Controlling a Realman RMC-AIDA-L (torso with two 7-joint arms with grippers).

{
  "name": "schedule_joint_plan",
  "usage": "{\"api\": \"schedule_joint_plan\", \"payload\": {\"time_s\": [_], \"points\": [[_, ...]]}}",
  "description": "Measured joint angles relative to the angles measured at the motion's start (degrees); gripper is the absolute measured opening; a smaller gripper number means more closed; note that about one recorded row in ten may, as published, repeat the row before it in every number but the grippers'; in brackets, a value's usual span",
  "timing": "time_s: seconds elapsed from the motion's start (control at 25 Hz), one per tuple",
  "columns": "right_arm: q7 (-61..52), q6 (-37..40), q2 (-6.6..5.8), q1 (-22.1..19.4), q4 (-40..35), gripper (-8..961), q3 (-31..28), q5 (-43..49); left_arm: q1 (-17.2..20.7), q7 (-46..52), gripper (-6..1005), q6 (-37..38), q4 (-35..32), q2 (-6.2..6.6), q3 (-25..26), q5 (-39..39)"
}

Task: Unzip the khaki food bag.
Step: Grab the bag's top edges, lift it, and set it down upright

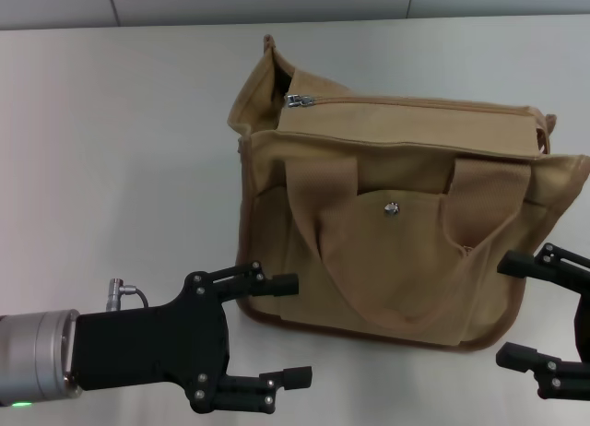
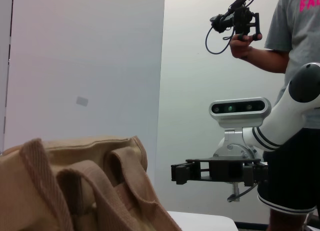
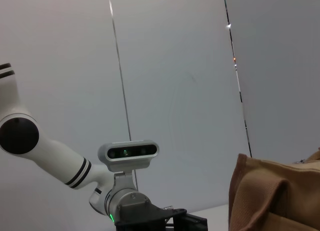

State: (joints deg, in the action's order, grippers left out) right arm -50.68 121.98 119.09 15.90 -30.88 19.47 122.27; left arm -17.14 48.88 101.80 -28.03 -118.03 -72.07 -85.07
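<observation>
Likely soft and floppy, the khaki food bag (image 1: 396,223) needs bracing while its zipper pull (image 1: 297,100) is pinched. Left gripper (image 1: 281,331) and right gripper (image 1: 530,311) both sit spread apart beside it.

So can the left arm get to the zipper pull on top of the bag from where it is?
Probably yes. The left pincer is open near the khaki food bag's front corner, and nothing covers the zipper pull on top.
</observation>
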Motion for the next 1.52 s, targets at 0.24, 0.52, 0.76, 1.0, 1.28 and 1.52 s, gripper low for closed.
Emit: {"api": "schedule_joint_plan", "payload": {"time_s": [0.24, 0.52, 0.76, 1.0, 1.28, 1.52], "points": [[-0.05, -0.05, 0.04, 0.51, 0.06, 852, 0.04, 0.05, 0.0, -0.03, 837, 0.13, -0.04, -0.06, 0.07, 0.02], [0.99, -0.4, 0.09, -0.31, 0.72, 852, -2.44, -1.25, 1.77, -2.87, 827, 1.67, 0.51, -0.2, 8.64, 0.45], [2.14, -0.76, -0.1, -1.54, 2.14, 852, -6.78, -3.07, 3.68, -8.91, 818, 0.62, 5.46, -0.77, 21.59, 1.48], [2.18, -2.37, 0.03, -0.86, 2.23, 851, -6.39, -3.05, -1.72, -13.69, 810, -5.94, 13.3, -1.12, 18.3, 1.69], [2.21, -2.97, 0.02, -0.44, 2.22, 851, -6.23, -3.07, -8.64, -16.39, 800, -10.09, 21.73, -1.15, 18.86, 1.81], [2.24, -3.74, 0.0, -0.08, 2.23, 851, -6.3, -3.11, -11.47, -17.12, 791, -13.95, 25.55, -1.15, 21.45, 1.9]]}}
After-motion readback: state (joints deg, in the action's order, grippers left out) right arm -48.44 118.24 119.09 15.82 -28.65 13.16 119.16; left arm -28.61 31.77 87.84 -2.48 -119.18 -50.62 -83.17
